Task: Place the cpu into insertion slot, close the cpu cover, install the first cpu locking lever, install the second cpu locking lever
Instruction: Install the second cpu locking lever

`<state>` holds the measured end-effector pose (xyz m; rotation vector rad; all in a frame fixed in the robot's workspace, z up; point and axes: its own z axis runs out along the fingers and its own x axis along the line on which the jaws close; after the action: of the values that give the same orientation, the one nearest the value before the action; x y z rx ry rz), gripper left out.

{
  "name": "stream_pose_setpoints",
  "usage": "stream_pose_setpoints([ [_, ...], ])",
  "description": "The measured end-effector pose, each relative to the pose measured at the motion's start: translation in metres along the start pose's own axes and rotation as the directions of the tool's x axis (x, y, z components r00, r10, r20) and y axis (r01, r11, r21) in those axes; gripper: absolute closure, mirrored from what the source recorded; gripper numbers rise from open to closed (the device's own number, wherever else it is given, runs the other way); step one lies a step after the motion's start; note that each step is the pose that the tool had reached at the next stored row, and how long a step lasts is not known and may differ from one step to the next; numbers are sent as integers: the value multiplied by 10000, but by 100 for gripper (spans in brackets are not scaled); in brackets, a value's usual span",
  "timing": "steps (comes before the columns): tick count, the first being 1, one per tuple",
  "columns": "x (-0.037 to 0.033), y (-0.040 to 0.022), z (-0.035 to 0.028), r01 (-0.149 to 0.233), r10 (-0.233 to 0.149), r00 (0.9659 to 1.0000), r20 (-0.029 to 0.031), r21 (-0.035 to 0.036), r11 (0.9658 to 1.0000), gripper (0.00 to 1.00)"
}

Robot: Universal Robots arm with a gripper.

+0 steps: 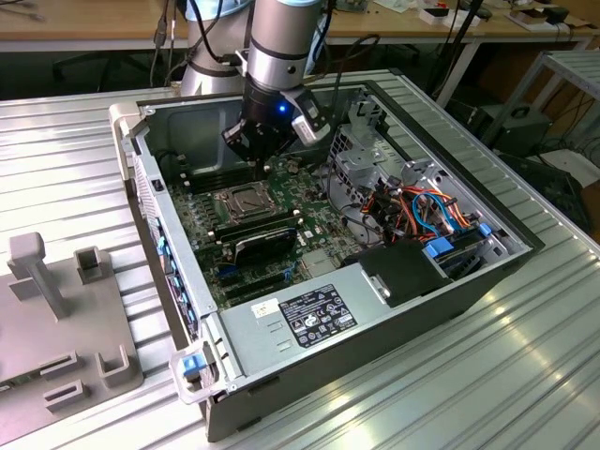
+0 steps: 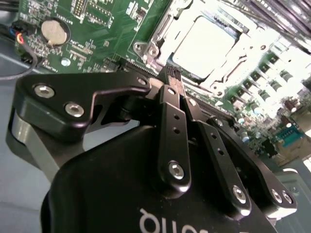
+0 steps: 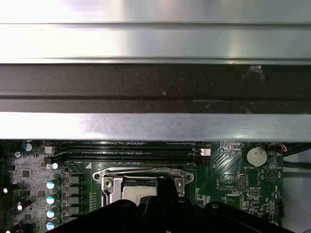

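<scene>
The cpu (image 2: 204,46) lies in the insertion slot (image 3: 109,184) on the green motherboard, its silver top showing through the window of the cpu cover (image 2: 158,41). The cover lies flat over the chip. A thin metal lever (image 3: 143,171) runs along one edge of the socket. My gripper (image 2: 174,73) hangs just above the socket's edge with its black fingers pressed together and nothing between them. In the exterior view the gripper (image 1: 265,167) is inside the open computer case, just behind the socket (image 1: 239,200).
Long black memory slots (image 3: 131,151) and a coin battery (image 3: 255,155) flank the socket. A black fan shroud (image 1: 264,234), the power supply (image 1: 291,319) and coloured cables (image 1: 422,211) fill the case. The case wall (image 3: 155,87) rises close behind. A grey fixture (image 1: 56,309) stands outside.
</scene>
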<state>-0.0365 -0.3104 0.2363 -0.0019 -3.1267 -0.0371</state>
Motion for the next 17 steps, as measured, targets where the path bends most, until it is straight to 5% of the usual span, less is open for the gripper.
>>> stream_pose_setpoints([
  [9,1,-54,-29,0,0,10000,25,0,10000,89],
  [17,1,-197,-32,2,-2,10000,26,0,10000,89],
])
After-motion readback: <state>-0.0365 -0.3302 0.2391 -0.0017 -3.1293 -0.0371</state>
